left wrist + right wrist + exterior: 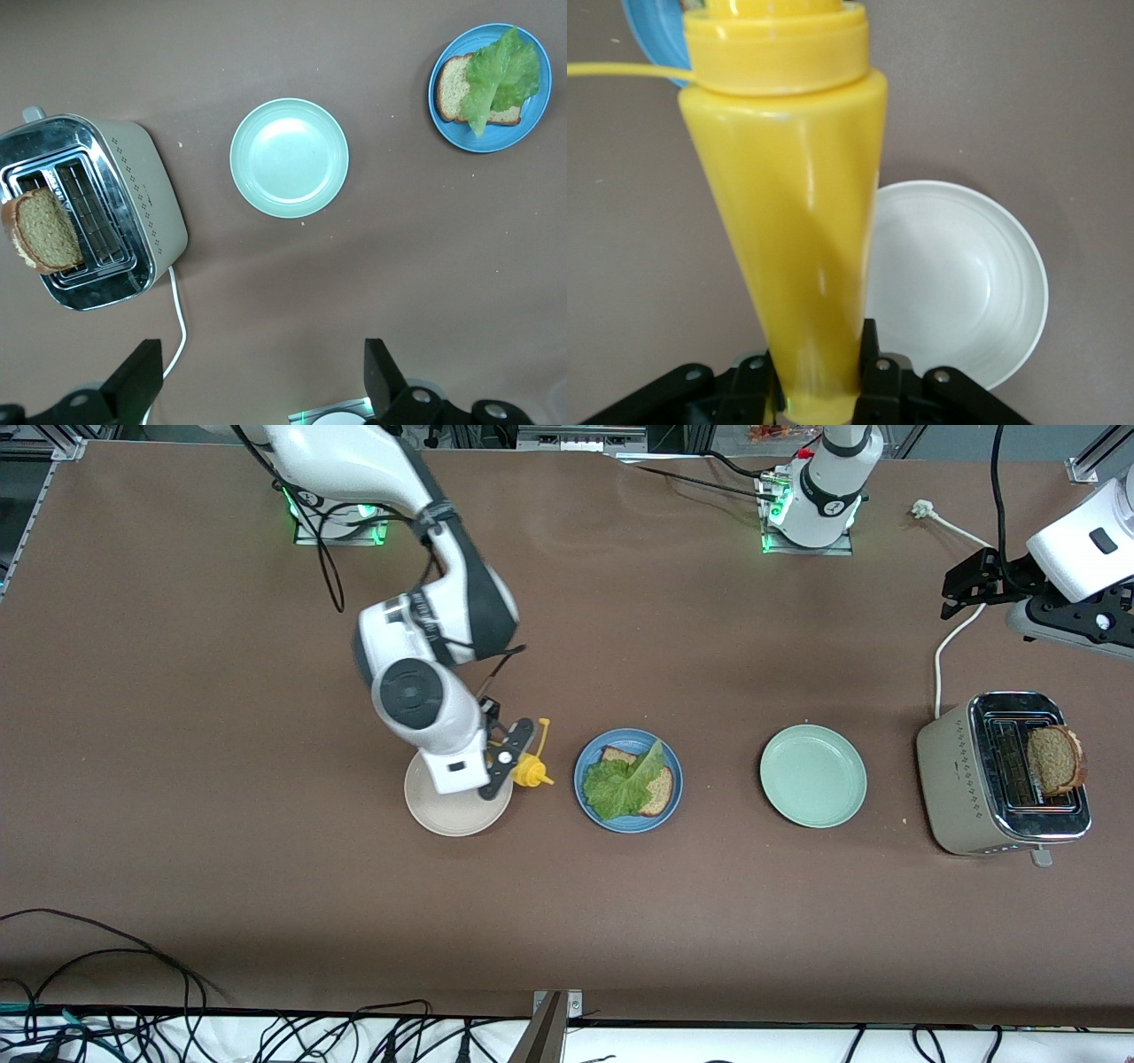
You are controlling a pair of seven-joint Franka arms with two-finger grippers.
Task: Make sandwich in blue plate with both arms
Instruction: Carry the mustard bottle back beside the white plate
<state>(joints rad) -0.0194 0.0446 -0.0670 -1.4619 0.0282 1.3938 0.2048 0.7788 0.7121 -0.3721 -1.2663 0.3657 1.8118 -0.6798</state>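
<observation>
- Right hand [512, 755]: clamped on the base of a yellow squeeze bottle [532, 766], held in the air above the edge of the beige-white plate [443, 815] and the bare surface [266, 886] beside it.
- Bottle's long axis: close to level, uncapped nozzle turned toward the blue plate [592, 757]; right wrist view confirms both fingers [873, 363] pressed on the bottle's base, nozzle end aimed at a sliver of blue rim.
- Key relation: blue plate just beside the bottle tip, toward the left arm's end of the surface; probably only a short carry that way needed to bring the nozzle over the food.
- On the blue plate: one slice of brown bread [657, 790] lying flat, a ruffled lettuce leaf [625, 781] draped across most of it; no top slice yet, so sandwich half built.
- Second slice [1054, 760]: standing up out of a slot of the toaster [957, 779], at the left arm's end of the surface, well apart from the blue plate.
- Pale green plate [813, 776]: bare, between the blue plate and the toaster.
- Left hand [974, 583]: fully open, holding nothing, waiting high over the surface near the toaster's cord; by judgement the nearer hand for the toaster slice.
- Left wrist view: toaster, green plate and blue plate all in sight below, fingertips [383, 372] spread wide.
</observation>
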